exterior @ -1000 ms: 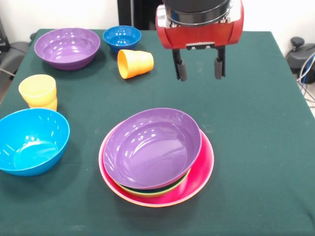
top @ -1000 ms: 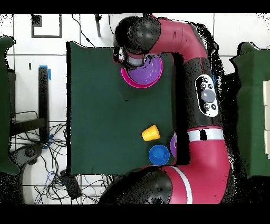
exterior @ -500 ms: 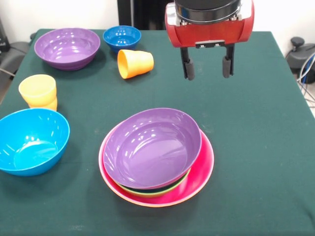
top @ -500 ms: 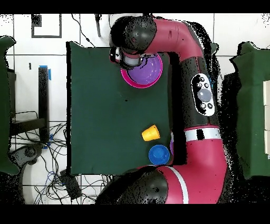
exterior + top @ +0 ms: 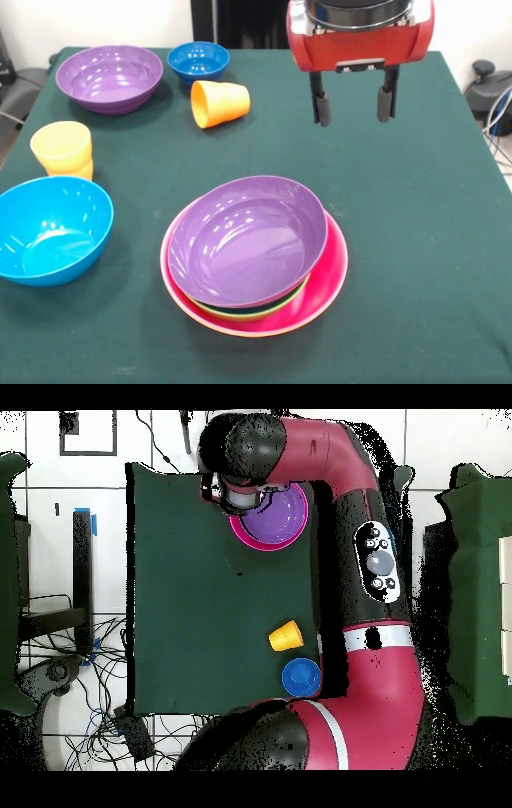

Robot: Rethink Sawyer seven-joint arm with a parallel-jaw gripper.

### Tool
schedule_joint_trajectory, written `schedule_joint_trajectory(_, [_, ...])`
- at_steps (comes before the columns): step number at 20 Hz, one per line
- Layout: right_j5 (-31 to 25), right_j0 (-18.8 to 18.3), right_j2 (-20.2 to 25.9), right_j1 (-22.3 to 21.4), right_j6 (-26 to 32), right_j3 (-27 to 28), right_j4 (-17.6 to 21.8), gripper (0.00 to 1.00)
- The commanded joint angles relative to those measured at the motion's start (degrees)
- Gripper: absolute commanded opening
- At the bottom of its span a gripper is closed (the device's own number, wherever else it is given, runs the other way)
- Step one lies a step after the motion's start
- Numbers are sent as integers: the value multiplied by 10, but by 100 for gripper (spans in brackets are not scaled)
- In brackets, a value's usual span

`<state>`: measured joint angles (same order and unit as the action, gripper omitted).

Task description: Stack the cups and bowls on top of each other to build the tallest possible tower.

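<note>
The tower (image 5: 254, 254) stands at the table's middle front: a purple bowl (image 5: 244, 238) nested on green and dark bowls inside a large pink bowl (image 5: 324, 286). In the overhead view the pile (image 5: 278, 524) shows partly under the arm. My gripper (image 5: 353, 106) hangs open and empty high above the pile's right edge. An orange cup (image 5: 218, 102) (image 5: 286, 636) lies on its side. Yellow cups (image 5: 63, 150) stand stacked at the left. A light blue bowl (image 5: 50, 230), a second purple bowl (image 5: 109, 77) and a small dark blue bowl (image 5: 198, 61) (image 5: 301, 677) sit apart.
The green cloth-covered table (image 5: 416, 208) ends at the right, where cables and dark equipment (image 5: 490, 88) stand. In the overhead view the red arm (image 5: 370, 584) covers the table's right side.
My gripper has moved to the right in the front view and risen slightly, staying open. The bowls and cups have not moved.
</note>
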<state>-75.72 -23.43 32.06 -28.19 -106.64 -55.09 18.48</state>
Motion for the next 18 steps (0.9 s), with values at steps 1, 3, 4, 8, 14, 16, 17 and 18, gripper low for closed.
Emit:
schedule_joint_trajectory(1, [32, 20, -12, -15, 43, -56, 24, 100])
schedule_joint_trajectory(3, [32, 15, -3, -9, 51, -60, 15, 100])
schedule_joint_trajectory(4, [42, 11, 3, -3, 54, -66, 8, 100])
schedule_joint_trajectory(8, [37, 16, -2, 4, 52, -60, 13, 100])
schedule_joint_trajectory(14, [-73, 33, -23, 14, 108, 55, 80, 100])
schedule_joint_trajectory(16, [-124, 36, -10, 28, 123, 109, 84, 100])
schedule_joint_trajectory(17, [-137, 38, -5, 34, 129, 127, 88, 100])
schedule_joint_trajectory(18, [-153, 43, 4, 49, 142, 160, 98, 100])
